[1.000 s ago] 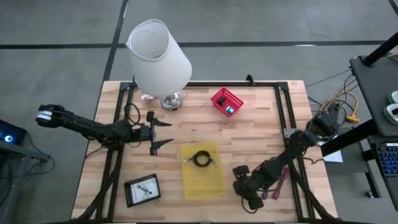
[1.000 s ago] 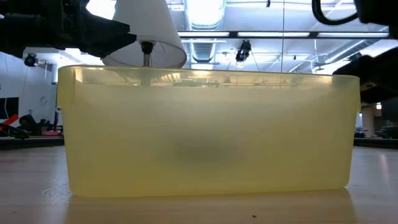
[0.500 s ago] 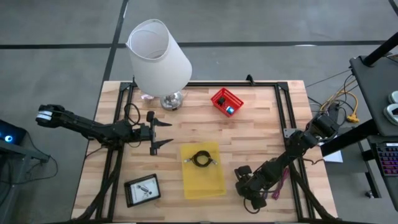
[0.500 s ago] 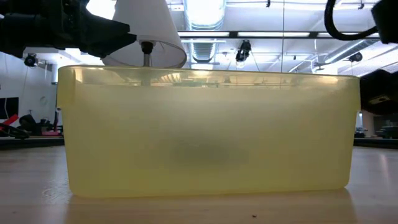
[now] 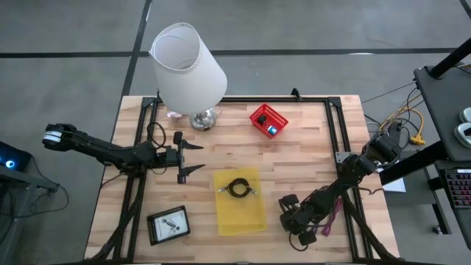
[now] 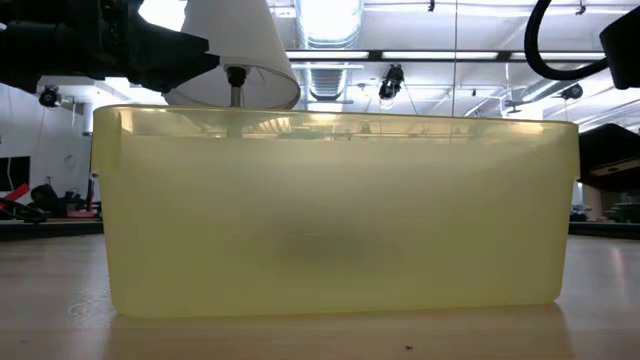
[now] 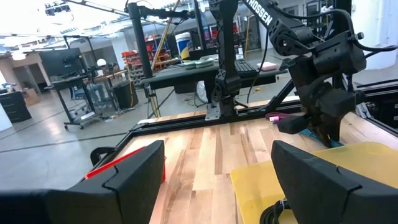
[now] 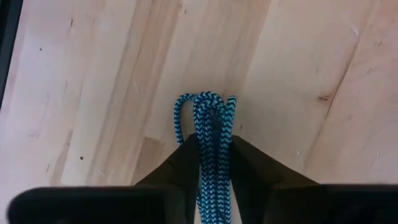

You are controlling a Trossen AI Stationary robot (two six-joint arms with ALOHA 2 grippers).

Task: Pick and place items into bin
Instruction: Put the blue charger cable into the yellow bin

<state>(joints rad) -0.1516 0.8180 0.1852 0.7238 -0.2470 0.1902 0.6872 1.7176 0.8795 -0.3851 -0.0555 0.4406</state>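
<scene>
My right gripper [image 8: 211, 142] is shut on a teal-and-black braided strip bundle [image 8: 208, 118], over the wood near the table's near right [image 5: 298, 224]. A pink-purple strip [image 5: 332, 216] lies on the table beside it. The yellow bin [image 5: 254, 210] sits at the table's middle near side, with a black coiled cable [image 5: 237, 188] lying on its floor. A white card in a black frame [image 5: 168, 224] lies flat at the near left. My left gripper [image 5: 193, 156] waits open left of the bin, level above the table. My right gripper pinches the folded teal strip bundle between its two fingers. The looped end [image 8: 204, 101] sticks out past the fingertips. The fingers point down at the table from above and lie along the strands. The loop lies on the wood.
A big white lamp [image 5: 188, 66] stands at the far left. A small red basket [image 5: 268, 120] sits at the far middle. Black rails [image 5: 335, 125] frame the tabletop. Bare wood lies between the bin and the right gripper.
My right gripper has come down toward the table at the near right, closing on the teal strip. The left arm has kept still.
</scene>
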